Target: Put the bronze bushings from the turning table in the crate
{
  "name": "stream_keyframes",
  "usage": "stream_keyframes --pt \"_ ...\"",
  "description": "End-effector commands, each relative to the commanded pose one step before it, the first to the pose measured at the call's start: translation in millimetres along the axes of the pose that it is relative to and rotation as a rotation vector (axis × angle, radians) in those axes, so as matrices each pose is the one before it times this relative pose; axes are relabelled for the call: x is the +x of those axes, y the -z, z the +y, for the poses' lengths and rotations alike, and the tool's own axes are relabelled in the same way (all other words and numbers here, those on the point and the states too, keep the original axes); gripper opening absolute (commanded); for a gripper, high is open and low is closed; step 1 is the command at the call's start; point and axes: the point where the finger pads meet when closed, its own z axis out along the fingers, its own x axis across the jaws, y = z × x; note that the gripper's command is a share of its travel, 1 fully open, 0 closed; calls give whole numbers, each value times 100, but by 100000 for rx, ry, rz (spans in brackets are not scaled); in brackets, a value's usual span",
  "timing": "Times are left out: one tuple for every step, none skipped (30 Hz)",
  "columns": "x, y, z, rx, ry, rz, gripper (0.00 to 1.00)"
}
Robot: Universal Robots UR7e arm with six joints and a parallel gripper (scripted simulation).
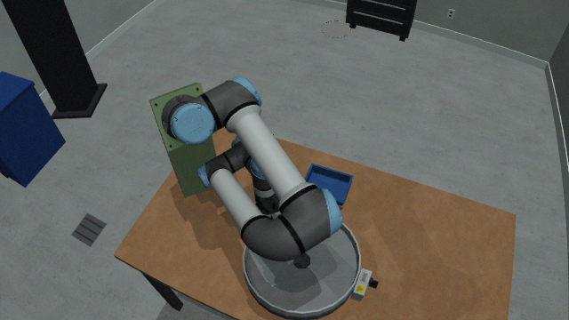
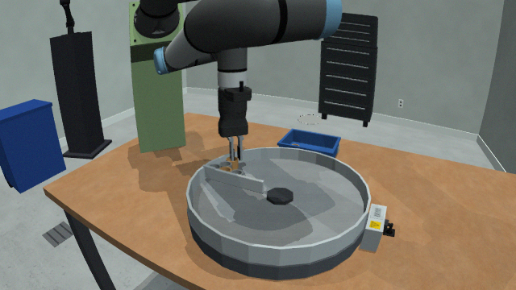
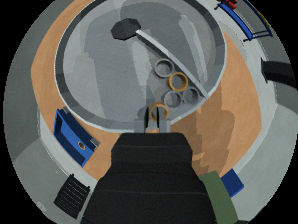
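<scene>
The turning table (image 1: 329, 284) (image 2: 282, 254) (image 3: 100, 75) holds bushings bunched beside its divider. A bronze bushing (image 2: 235, 165) (image 3: 167, 111) stands nearest the robot, under my gripper (image 2: 235, 158) (image 3: 152, 113). The gripper is partly open, fingertips at the bushing's top, one over its bore and one beside its wall. Another bronze bushing (image 3: 170, 81) stands among three steel bushings, one (image 3: 164, 60) near the hub and two (image 3: 165, 100) (image 3: 190, 102) by the rim. The blue crate (image 1: 331, 169) (image 2: 328, 151) holds one bronze bushing (image 2: 295, 144) (image 3: 81, 145). The arm hides the gripper in the top view.
The divider (image 2: 242, 181) (image 3: 170, 59) runs from the dark hub (image 1: 302, 260) (image 2: 280, 196) (image 3: 125, 29) to the raised rim. A small grey box (image 1: 362, 284) (image 2: 372, 229) with a yellow label stands at the table's right side. The green pedestal (image 2: 159, 105) is behind the arm.
</scene>
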Motion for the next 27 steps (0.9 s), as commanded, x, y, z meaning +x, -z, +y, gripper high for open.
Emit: stream_keyframes --pt "-21 22 -22 63 10 -47 40" --pt "1 -84 0 0 -1 1 40" --pt "0 -90 0 0 0 0 40" --pt "0 -90 0 0 0 0 40" --pt "0 -90 0 0 0 0 40" --pt "0 -90 0 0 0 0 40" --pt "0 0 0 0 0 0 40" --pt "0 0 0 0 0 0 40" --pt "0 0 0 0 0 0 40" --pt "0 0 0 0 0 0 40" --pt "0 0 0 0 0 0 40" --pt "0 0 0 0 0 0 40" --pt "0 0 0 0 0 0 40" --pt "0 0 0 0 0 0 40" --pt "0 0 0 0 0 0 40" --pt "0 0 0 0 0 0 40" --pt "0 0 0 0 0 0 40" --pt "0 0 0 0 0 0 40" --pt "1 -84 0 0 -1 1 40" --pt "0 -90 0 0 0 0 40" --pt "0 -90 0 0 0 0 40" --pt "0 -90 0 0 0 0 40" --pt "0 -90 0 0 0 0 40" --pt "0 0 0 0 0 0 40" --pt "0 0 0 0 0 0 40" --pt "0 0 0 0 0 0 40" --pt "0 0 0 0 0 0 40"
